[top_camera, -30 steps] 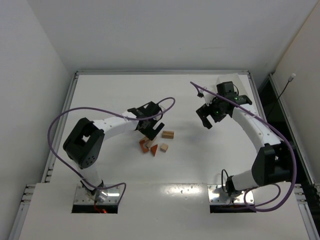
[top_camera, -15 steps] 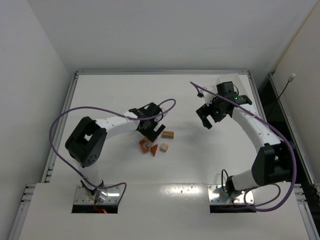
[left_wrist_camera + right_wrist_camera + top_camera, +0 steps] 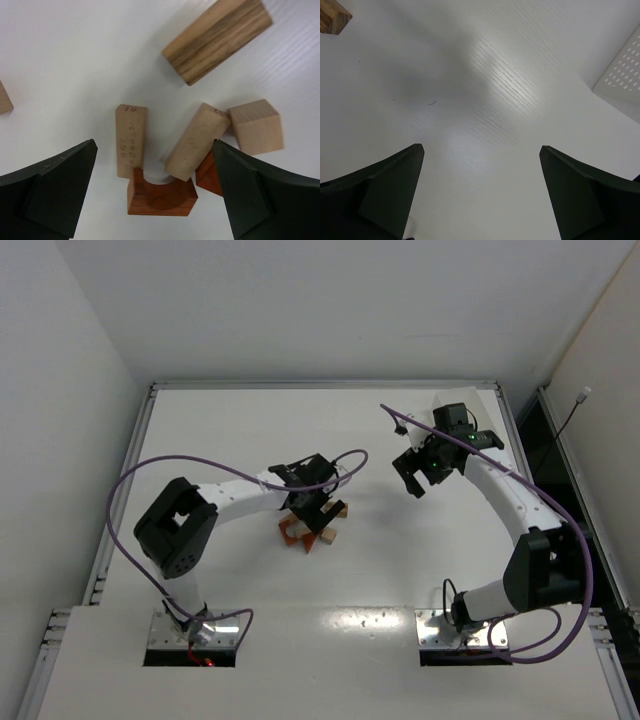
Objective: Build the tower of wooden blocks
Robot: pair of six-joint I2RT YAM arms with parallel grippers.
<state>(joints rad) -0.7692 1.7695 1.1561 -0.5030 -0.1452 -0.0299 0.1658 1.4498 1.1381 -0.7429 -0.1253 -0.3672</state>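
**First pick lined up:** The left hand (image 3: pixel 154 150) hung with fingers spread wide directly over the wood blocks (image 3: pixel 292 531), gripping none of them. The pose read as lining up an opening grasp.

Between its fingers lay a tan brick stamped 10 (image 3: pixel 131 140) and a tilted tan brick (image 3: pixel 196 141). The near end of the tilted tan brick appeared to rest on a reddish-brown arch piece (image 3: pixel 161 192) close under the wrist. Just inside the finger on the right of the wrist view sat a reddish-brown wedge (image 3: pixel 209 175), touching a tan cube (image 3: pixel 256 126). Beyond the fingertips lay a longer striped block (image 3: pixel 216 40), apart from the cluster, and a stray tan piece (image 3: pixel 4 98) showed outside the opposite finger.

No tray or box held the pieces. All lay loose on the white counter (image 3: pixel 75 50), and no tower stood yet, so the build looked barely begun.

The right hand (image 3: pixel 415 475), equally wide and holding nothing, hung well off to the side. That position likely left the pile free for its partner. Past its fingers (image 3: pixel 385 190) only a grainy block corner (image 3: pixel 332 15) and a white perforated panel (image 3: pixel 622 80) were visible.
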